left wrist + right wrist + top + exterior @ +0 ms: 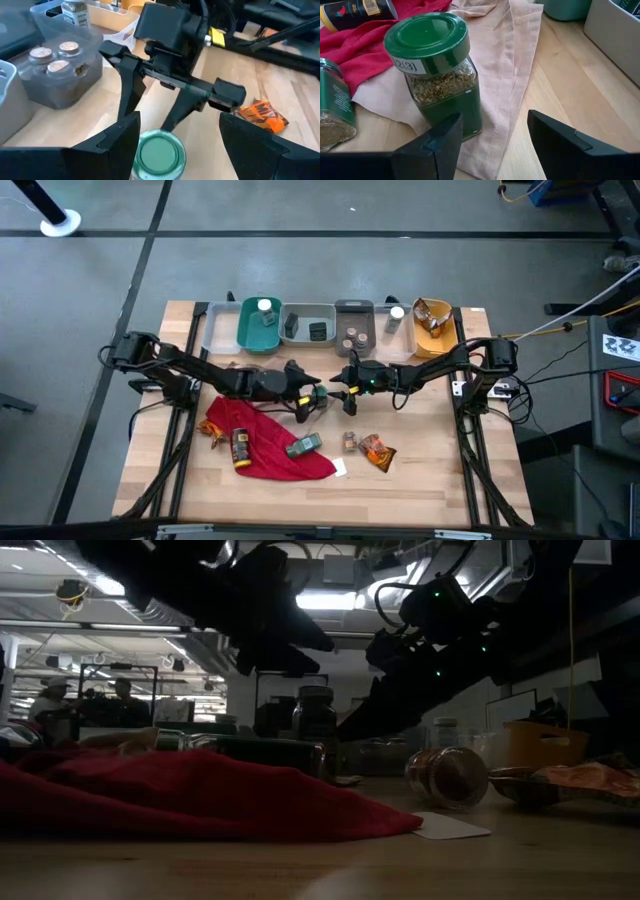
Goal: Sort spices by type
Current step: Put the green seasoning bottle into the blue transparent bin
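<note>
- High view puts both grippers nearly nose to nose at frame centre, with the green-lidded jar [318,402] upright on the tan cloth [312,410] between them.
- Left gripper [175,150] has its fingers spread and empty, and the lid shows right between them at the bottom of its wrist view, so it looks like the nearer one.
- Right gripper [492,137] also gapes unloaded, with the jar just ahead and slightly off to the left in its wrist view.

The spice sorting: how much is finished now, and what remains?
Done: several containers sit in the bins, including brown jars. In hand: the green-capped jar stands upright between the open left tool and right tool, ungripped. Left: items on the red cloth and an orange packet.
</note>
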Robot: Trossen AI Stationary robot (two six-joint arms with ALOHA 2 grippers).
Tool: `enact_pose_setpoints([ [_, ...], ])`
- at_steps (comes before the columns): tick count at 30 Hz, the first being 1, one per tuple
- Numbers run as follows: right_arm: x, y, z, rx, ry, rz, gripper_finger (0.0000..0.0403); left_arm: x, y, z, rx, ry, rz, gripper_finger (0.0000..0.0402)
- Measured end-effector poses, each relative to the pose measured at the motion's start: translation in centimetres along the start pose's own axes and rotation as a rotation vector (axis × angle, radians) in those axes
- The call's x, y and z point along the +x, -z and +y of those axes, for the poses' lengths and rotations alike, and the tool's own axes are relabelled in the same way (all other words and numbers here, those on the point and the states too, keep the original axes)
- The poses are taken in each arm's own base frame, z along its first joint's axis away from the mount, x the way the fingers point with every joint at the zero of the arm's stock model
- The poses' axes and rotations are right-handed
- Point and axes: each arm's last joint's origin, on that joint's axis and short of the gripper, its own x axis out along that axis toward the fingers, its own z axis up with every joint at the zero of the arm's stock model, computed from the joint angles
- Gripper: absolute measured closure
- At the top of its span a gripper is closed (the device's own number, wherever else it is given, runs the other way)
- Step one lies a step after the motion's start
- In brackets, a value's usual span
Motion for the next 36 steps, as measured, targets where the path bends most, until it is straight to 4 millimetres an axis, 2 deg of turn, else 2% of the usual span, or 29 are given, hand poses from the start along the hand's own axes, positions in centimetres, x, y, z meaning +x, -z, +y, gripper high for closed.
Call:
enact_pose_setpoints([
  [8,0.0,0.1,0.0,0.000,0.001,0.015,0.0180,0.3,-4.5,-0.6,0.107,-0.073,0.182,0.0147],
  [13,0.0,0.2,0.1,0.001,-0.032,0.025,0.0180,0.1,-5.4,-0.1,0.060,-0.090,0.275,0.0147],
  [24,0.0,0.2,0.1,0.001,-0.041,0.026,0.0180,2.4,-2.8,0.0,0.096,-0.092,0.373,0.0147],
  [36,0.0,0.2,0.1,0.001,-0.041,0.024,0.0180,3.2,-1.9,0.0,0.103,-0.058,0.417,0.0147],
])
